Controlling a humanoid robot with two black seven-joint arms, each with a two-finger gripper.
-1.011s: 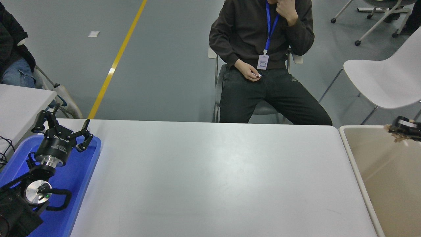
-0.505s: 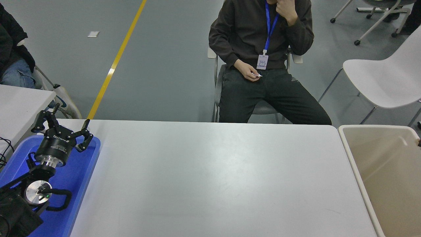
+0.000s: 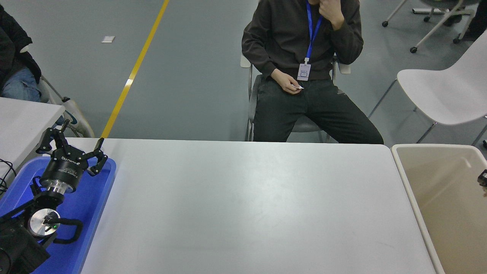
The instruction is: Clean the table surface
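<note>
The table surface [image 3: 247, 205] is a wide matte white top with nothing lying on it. My left gripper [image 3: 78, 139] is parked at the lower left above the blue tray [image 3: 91, 205], its fingers spread open and empty. Of my right gripper [image 3: 483, 178] only a small black sliver shows at the right edge, over the beige bin [image 3: 412, 201]. A bit of something tan shows just under it at the frame edge; I cannot tell what it is or whether it is held.
A person sits on a chair [image 3: 251, 102] at the far side, hands off the table. A white chair [image 3: 441, 95] stands at the far right. The corner of a smaller white table [image 3: 23, 121] shows at the left.
My right gripper, seen over the bin's far right with something tan a second ago, slid out of frame and now shows again as a sliver lower down. The left arm has not moved.
</note>
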